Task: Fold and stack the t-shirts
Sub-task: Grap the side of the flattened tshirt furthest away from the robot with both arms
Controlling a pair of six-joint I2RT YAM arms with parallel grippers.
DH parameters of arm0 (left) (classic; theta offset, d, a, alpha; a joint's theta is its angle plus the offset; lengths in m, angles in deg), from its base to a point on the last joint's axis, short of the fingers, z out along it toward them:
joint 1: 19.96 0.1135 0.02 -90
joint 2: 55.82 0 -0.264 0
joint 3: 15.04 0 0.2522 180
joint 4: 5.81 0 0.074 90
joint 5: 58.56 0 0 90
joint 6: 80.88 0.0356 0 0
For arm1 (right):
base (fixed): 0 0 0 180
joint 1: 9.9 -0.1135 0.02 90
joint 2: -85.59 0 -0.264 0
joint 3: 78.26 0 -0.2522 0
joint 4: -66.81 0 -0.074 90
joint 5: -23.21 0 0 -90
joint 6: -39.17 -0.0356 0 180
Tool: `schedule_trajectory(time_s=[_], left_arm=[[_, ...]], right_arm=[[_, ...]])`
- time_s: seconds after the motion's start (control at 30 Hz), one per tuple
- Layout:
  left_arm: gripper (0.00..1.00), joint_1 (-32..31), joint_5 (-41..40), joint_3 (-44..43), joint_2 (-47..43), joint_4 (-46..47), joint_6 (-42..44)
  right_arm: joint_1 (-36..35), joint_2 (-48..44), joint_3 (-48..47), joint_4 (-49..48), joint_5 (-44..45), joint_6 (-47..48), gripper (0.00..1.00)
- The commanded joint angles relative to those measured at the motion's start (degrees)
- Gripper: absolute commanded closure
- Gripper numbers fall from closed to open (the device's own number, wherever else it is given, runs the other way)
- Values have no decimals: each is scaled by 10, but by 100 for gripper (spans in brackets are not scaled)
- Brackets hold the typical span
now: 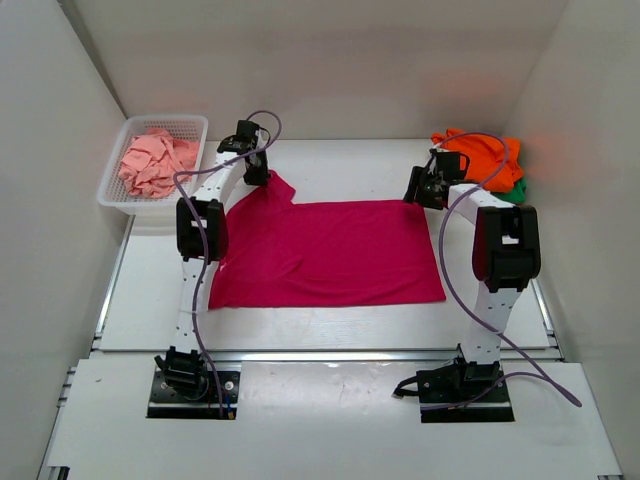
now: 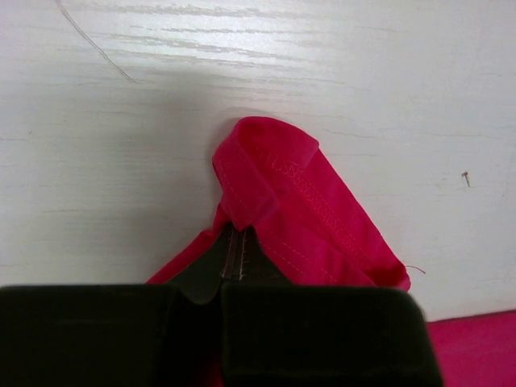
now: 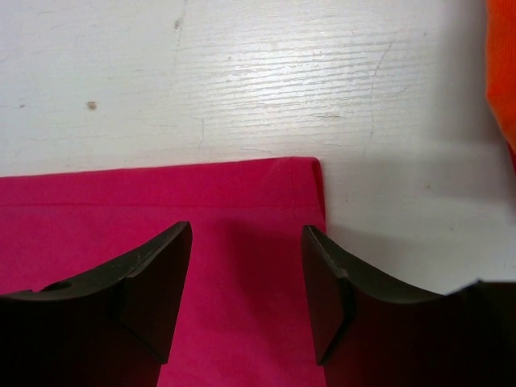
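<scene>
Magenta shirt (image 1: 330,250) lies flat mid-table (image 1: 330,160), long side running 9 to 3 o'clock, with one sleeve sticking out toward 11.

Left tool (image 2: 236,242) is clenched on that sleeve's hem. It's a small bite, with the cloth bunched and rolled above the tips. Right tool (image 3: 246,274) is released, jaws apart and hovering over the shirt's 1 o'clock corner, with nothing gripped.

Risks as I read them:
- Left grip is shallow, on a rolled hem, so a pull could strip the cloth out of the tool.
- Only one side is held. If the left moves before the right closes, the shirt likely drags skewed and creases, giving a crooked fold.
- The corner edge sits close to the right tool's outer finger (image 3: 326,290). A slight offset toward 3 o'clock and it closes on bare table or catches only the seam.
- Orange shirt (image 1: 485,155) with the green shirt (image 1: 515,190) under it sits near the right tool at 1 o'clock, so a wide swing could snag or drag them.
- Left arm cable (image 1: 200,290) hangs over the shirt's 9 o'clock edge and could catch the cloth on a fold-over.

Salmon-pink shirt (image 1: 155,160) is crumpled in the basket (image 1: 118,195) at 10 o'clock, not folded.

Writing: none readable. No brand, label or print shows on the shirts, tools or basket.
</scene>
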Motion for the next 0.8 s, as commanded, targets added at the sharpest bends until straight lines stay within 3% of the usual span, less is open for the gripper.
schedule_trajectory(time_s=[0.0,0.23,0.33,0.43,0.7,0.73,0.77], left_arm=[[100,-8,32,33,-52,17,8],[100,-3,48,176,-146,105,1],[100,-4,47,206,-163,124,2],[100,-1,52,208,-166,125,4],[100,1,58,193,-163,118,2],[100,1,56,193,-161,115,3],[100,1,56,195,-160,117,3]], right_arm=[[0,17,-22,-27,21,1,46],[-11,56,-89,5,113,-1,48],[-5,79,-118,19,113,-5,55],[-7,93,-139,36,104,-4,65],[-11,77,-101,32,101,-8,66],[-11,78,-103,32,98,-10,69],[-6,80,-104,35,94,-10,79]])
